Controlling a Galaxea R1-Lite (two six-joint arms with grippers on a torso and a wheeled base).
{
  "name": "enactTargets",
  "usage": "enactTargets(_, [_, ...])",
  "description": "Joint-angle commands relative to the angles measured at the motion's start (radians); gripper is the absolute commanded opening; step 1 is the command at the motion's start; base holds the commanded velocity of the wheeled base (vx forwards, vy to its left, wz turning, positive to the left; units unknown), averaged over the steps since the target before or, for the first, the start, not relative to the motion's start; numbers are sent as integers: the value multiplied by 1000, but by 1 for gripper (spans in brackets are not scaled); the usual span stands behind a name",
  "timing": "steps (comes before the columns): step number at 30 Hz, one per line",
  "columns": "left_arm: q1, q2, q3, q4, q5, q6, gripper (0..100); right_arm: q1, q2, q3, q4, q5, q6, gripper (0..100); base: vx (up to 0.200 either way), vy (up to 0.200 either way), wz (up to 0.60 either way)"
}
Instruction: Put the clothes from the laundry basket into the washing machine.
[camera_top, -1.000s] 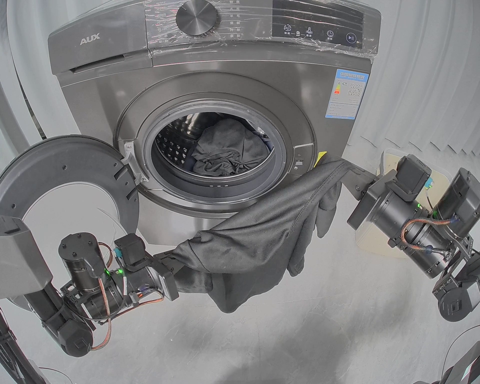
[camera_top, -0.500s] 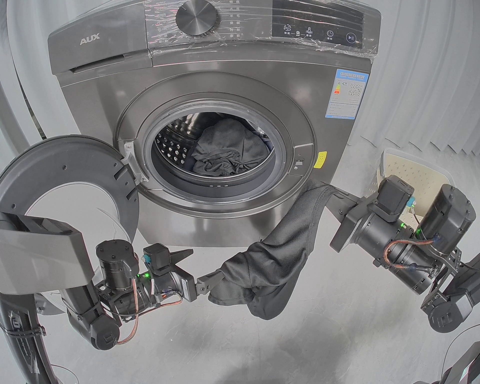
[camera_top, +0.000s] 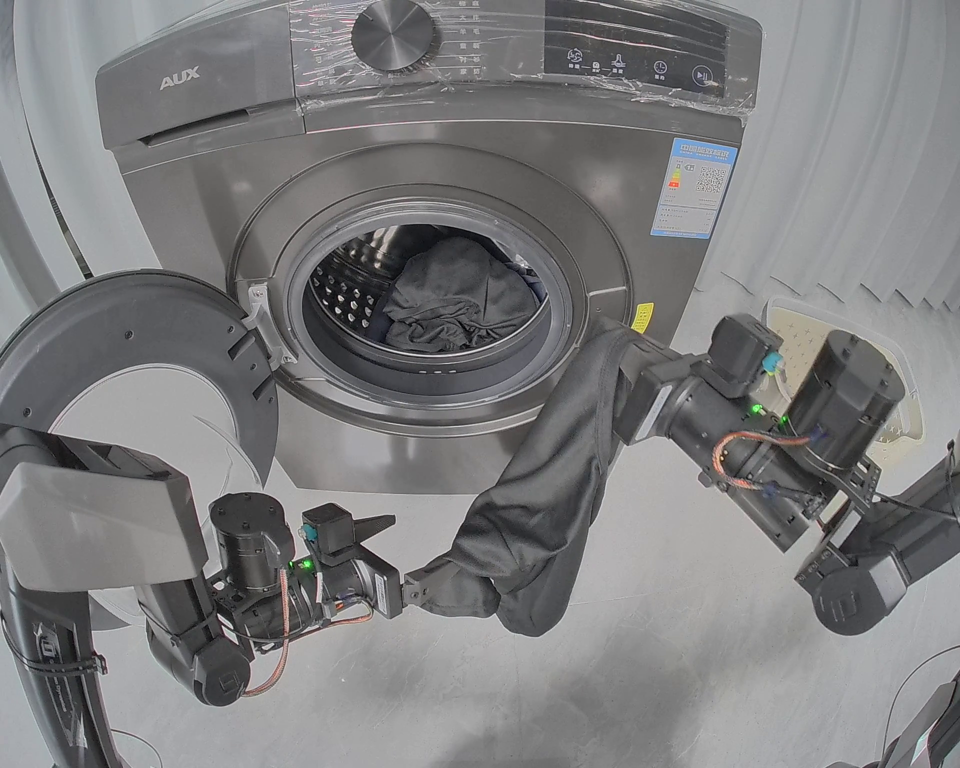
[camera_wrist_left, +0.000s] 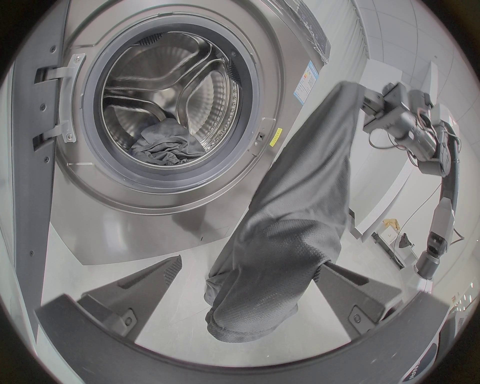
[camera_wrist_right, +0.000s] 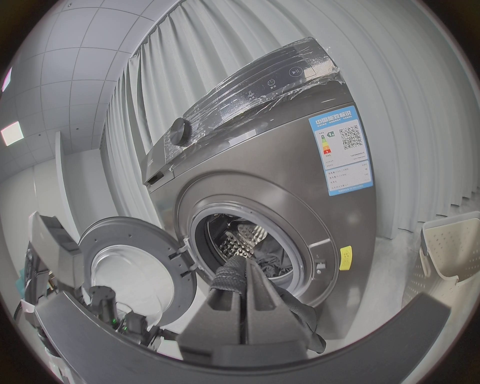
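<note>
A dark grey garment (camera_top: 545, 490) hangs in front of the washing machine (camera_top: 420, 150). My right gripper (camera_top: 628, 362) is shut on its upper end, just right of the open drum's rim; its fingers (camera_wrist_right: 260, 310) pinch a fold of the cloth. The garment's lower end sags to my left gripper (camera_top: 400, 556), which is low near the floor and open. There the cloth (camera_wrist_left: 280, 240) hangs between the spread fingers and touches one finger (camera_wrist_left: 350, 295). Another dark garment (camera_top: 455, 295) lies inside the drum. The cream laundry basket (camera_top: 800, 335) stands to the machine's right.
The round machine door (camera_top: 130, 340) stands swung open to the left, above my left arm. Pale curtains (camera_top: 860, 150) hang behind and to the right. Bare grey floor (camera_top: 640, 640) spreads in front of the machine.
My left gripper has opened, let go of the garment and dropped lower and rightward. My right gripper has carried the upper end left, toward the drum opening. The garment now hangs narrower.
</note>
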Motion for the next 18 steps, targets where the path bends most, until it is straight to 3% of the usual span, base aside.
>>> enactTargets(1, [-16, -25, 58, 0, -6, 32, 100, -12, 113, -150, 19, -14, 0, 0, 0, 0, 0])
enactTargets(9, [-28, -102, 134, -2, -20, 44, 100, -33, 179, -257, 29, -16, 20, 0, 0, 0, 0])
enactTargets(12, [-69, -158, 167, -2, -86, 61, 100, -30, 187, -266, 29, -16, 20, 0, 0, 0, 0])
enactTargets(18, [-134, -160, 107, 0, -92, 67, 100, -26, 193, -277, 29, -17, 20, 0, 0, 0, 0])
